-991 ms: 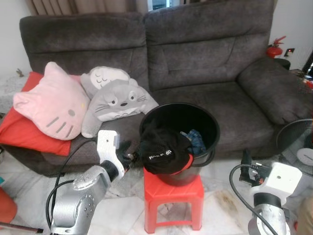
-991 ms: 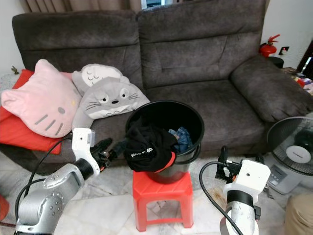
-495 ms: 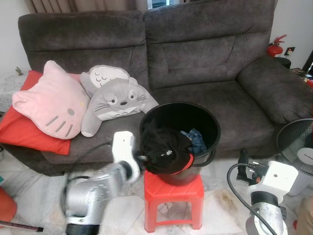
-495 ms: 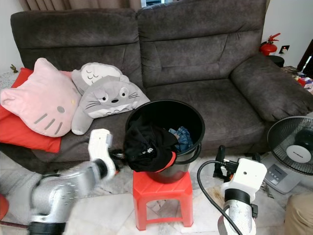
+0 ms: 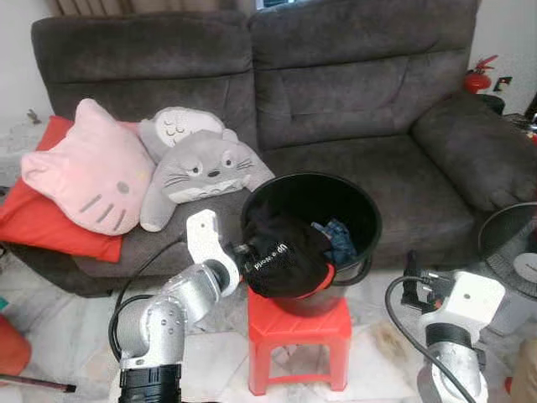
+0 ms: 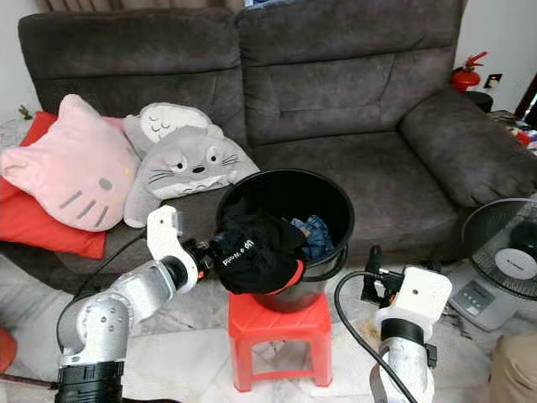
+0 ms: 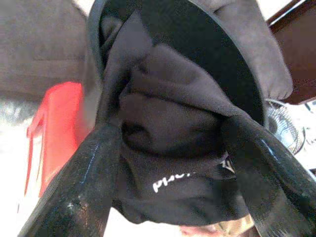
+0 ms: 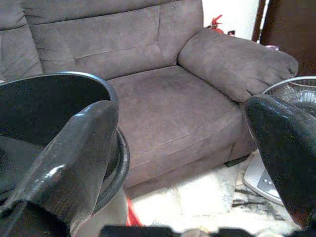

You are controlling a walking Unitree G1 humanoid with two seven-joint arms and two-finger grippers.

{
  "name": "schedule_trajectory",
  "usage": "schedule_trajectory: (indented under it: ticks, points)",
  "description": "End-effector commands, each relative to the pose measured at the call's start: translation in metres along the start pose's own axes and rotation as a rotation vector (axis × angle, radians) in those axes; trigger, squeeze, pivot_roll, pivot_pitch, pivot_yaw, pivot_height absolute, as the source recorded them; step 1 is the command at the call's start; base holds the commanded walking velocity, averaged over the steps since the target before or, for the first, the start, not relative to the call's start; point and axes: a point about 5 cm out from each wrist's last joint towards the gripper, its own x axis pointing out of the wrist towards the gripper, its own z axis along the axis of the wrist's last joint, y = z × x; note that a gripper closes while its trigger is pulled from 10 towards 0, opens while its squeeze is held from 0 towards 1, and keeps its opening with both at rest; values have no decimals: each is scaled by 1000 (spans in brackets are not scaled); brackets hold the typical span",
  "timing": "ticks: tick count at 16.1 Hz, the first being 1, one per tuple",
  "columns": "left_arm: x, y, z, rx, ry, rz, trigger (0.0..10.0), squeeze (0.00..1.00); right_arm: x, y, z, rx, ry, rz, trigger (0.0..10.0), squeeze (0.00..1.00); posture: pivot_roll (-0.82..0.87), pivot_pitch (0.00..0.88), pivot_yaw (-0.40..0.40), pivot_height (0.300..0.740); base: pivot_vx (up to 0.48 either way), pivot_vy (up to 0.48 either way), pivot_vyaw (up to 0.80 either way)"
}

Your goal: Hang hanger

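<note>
Left eye view: grey sofa (image 5: 336, 101) (marble floor (image 5: 50, 336)).

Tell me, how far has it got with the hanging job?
Barely begun. Nothing looks hung. The left gripper is at the black garment draped over the rim of the black bucket on the red stool, fingers open either side of it. The right gripper hangs open near the sofa. Lifting the garment and hanging it remain.

white lettering is printed on the black garment (image 5: 281, 256) that drapes over the near rim of the black bucket (image 5: 357, 220). the letters are too small and blurred to read for certain. no other text is legible.
</note>
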Motion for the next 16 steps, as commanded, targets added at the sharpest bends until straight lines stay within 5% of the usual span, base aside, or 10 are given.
schedule_trajectory:
  ticks: [1, 10, 14, 15, 16]
  points:
    - [2, -6, -3, -36, 30, -18, 10000, 0, 1, 3, -1, 7, 11, 10, 10000, 0, -41, 0, 78, 740, 0, 0, 0]
    - [6, -32, -3, -23, 31, -132, 10000, 0, 2, 5, -1, 13, 10, 19, 10000, 0, -41, 0, 78, 740, 0, 0, 0]
    - [9, -33, -18, 79, 117, -112, 10000, 0, 3, 8, -2, 16, 10, 28, 10000, 0, -45, 0, 80, 740, 0, 0, 0]
    - [9, -34, -19, 99, 122, -111, 0, 0, 3, 8, -2, 18, 11, 28, 10000, 0, -45, 0, 80, 740, 0, 0, 0]
    - [9, -35, -21, 116, 127, -107, 0, 0, 3, 8, -2, 18, 11, 28, 10000, 0, -45, 0, 80, 740, 0, 0, 0]
